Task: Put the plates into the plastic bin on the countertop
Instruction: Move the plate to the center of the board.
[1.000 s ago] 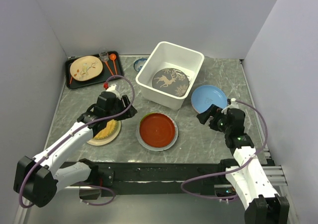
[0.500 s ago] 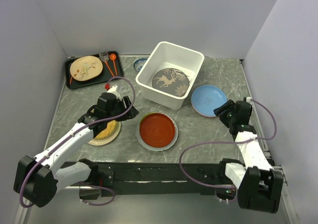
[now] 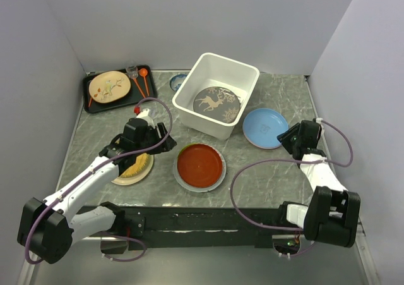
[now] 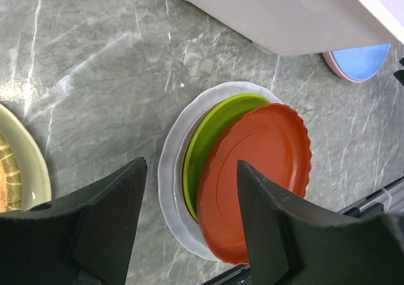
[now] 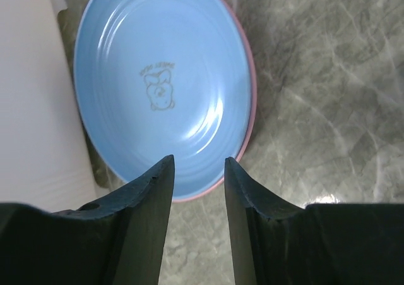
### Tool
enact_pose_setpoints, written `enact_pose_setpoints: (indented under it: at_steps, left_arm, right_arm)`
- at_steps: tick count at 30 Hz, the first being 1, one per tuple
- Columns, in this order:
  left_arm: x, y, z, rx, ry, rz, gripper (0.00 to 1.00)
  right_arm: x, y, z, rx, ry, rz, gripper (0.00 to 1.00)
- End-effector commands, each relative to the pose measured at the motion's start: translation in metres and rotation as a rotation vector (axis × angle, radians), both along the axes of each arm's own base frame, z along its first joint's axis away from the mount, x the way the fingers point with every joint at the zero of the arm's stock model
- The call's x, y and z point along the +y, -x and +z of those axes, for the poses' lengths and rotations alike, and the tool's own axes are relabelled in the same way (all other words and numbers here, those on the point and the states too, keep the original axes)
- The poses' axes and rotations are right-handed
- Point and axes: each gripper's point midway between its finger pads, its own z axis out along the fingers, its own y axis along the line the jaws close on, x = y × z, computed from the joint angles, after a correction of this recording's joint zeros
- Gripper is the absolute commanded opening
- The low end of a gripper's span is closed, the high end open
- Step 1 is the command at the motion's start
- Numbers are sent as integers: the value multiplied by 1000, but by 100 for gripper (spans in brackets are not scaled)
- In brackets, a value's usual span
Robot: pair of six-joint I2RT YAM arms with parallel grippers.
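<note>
Fingers stand apart, empty, on your left gripper and right gripper; one reindeer plate sits in the plastic bin, others outside.

- Woven yellow plate: mostly under the left claw from above, and cut off at 9 o'clock in the left wrist view.
- Lime green plate: largely covered by the red plate; the white plate beneath shows only a rim.
- Pink plate: only a thin edge shows under the light blue plate.
- Small dish: partly behind the plastic bin, at its 10 o'clock corner.
</note>
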Motion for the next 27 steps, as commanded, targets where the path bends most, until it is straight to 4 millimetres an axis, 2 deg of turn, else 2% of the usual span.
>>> enact_pose_setpoints:
  at_steps: [1, 5, 10, 14, 21, 27]
  left_arm:
    - [-6, -3, 7, -41, 10, -36, 64]
    - [-5, -2, 7, -42, 1, -38, 64]
    - [-4, -2, 9, -47, 1, -32, 64]
    - [-7, -1, 12, -49, 16, -42, 64]
    - [-6, -2, 18, -59, 18, -37, 64]
    - [-8, -2, 22, -64, 29, -41, 64]
  right_arm:
    - [-20, -22, 15, -48, 50, -63, 45]
    - [-22, -25, 10, -36, 49, -67, 45]
    - [-25, -24, -6, 10, 53, -76, 45]
    - [-25, -30, -9, -11, 49, -69, 44]
    - [-26, -39, -21, 2, 34, -63, 34]
    - [-22, -50, -25, 18, 4, -32, 29]
